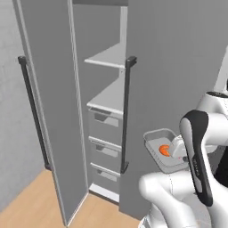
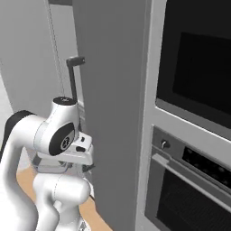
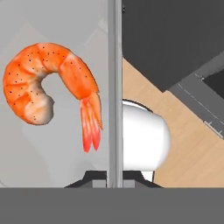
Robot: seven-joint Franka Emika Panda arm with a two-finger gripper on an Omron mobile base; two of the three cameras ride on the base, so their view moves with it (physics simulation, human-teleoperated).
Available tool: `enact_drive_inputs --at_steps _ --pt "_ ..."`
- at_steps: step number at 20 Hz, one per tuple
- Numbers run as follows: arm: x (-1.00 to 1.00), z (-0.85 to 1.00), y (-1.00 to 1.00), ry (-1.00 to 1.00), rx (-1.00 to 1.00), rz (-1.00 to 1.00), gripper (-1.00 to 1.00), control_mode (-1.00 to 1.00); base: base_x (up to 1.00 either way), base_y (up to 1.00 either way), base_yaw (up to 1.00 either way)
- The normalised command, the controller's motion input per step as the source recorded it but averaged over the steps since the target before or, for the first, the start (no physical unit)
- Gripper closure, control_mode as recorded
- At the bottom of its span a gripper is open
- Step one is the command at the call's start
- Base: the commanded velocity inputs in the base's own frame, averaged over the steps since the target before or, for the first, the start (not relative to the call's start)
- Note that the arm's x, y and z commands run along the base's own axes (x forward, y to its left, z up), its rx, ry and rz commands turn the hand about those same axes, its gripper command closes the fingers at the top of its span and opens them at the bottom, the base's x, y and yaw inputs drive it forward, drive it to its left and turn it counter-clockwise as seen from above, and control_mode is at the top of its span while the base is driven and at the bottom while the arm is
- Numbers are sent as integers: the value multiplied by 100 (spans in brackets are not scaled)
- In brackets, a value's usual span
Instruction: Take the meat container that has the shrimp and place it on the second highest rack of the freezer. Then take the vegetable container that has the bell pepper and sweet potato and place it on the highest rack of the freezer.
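Gripper is clamped tight on the thin upright rim of the meat container, fingertips pinching the wall from both sides, seen in hand view as a grey vertical strip running up the middle. Container is a shallow light-grey tray, held up off the floor just right of the freezer, w/ the shrimp lying flat on its bottom, curled, orange-pink, tail fan pointing toward the claw side. From the left base view the shrimp shows as a small orange spot inside the tray, partly hidden behind the arm's wrist. Freezer door is swung open to the left, long dark bar handle on it; a 2nd dark bar handle stands at the right edge of the freezer opening, between shelves and tray. Inside the freezer: highest rack up top, second rack below it, then grey drawers underneath. Both racks bare. Tray sits at about drawer height, lower than both racks. Oven stands well right of the freezer.
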Motion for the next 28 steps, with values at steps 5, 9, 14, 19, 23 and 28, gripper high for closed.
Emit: enact_drive_inputs --at_steps 5,9,14,19,23,28 --pt "0 0 0 0 0 0 100 100 86 100 -35" --pt "0 0 0 0 0 0 100 100 63 88 -27" --pt "0 0 0 0 0 0 100 100 4 4 -2" --pt "0 0 0 0 0 0 100 100 19 12 -24" --pt "0 0 0 0 0 0 100 100 29 31 -33" --pt "0 0 0 0 0 0 100 100 15 38 -29"
